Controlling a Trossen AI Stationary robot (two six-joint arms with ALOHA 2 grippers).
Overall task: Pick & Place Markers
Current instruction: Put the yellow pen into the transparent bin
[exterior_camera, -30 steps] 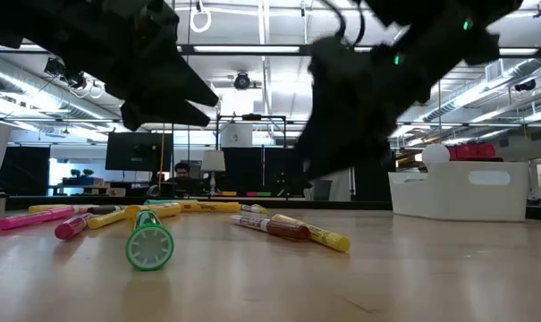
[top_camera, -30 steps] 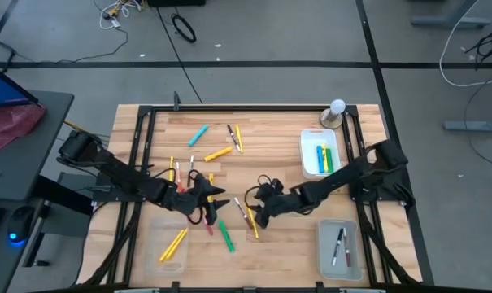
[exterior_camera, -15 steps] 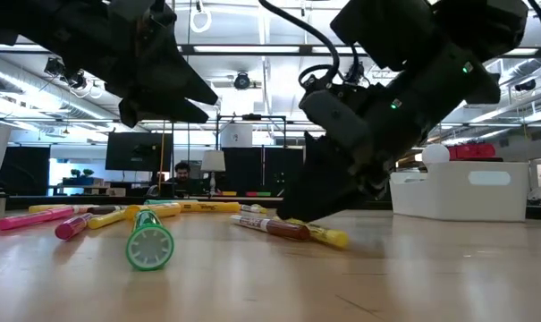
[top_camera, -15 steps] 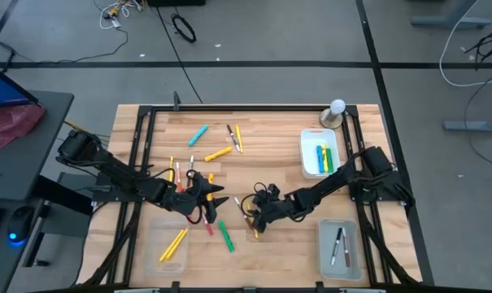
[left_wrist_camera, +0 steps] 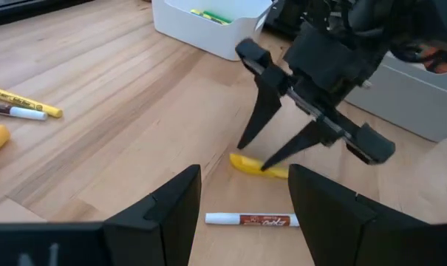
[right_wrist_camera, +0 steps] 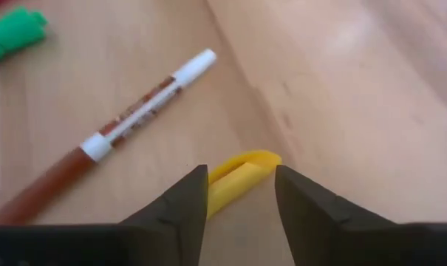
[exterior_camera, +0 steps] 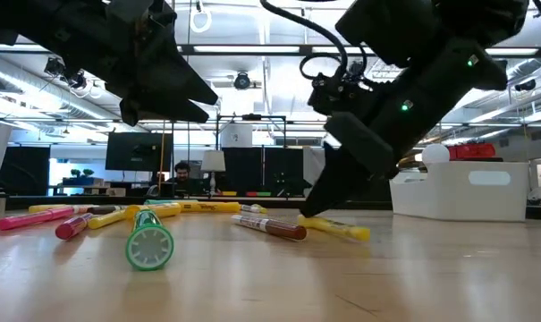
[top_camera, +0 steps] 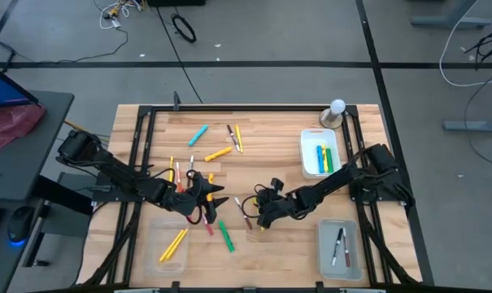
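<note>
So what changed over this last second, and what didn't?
The right end effector came down from above the table to the thin yellow marker lying beside the white marker with a brown cap. Its fingers narrowed and now straddle the yellow marker's end, which has shifted a little on the wood. No lift yet. The left end effector stayed open, hovering in place; the other markers and trays lie as before.

Slim yellow plastic marker [right_wrist_camera: 234, 179] lies flat on the wood between my right fingers. Beside it lies a white marker with brown cap [right_wrist_camera: 112, 134].
</note>
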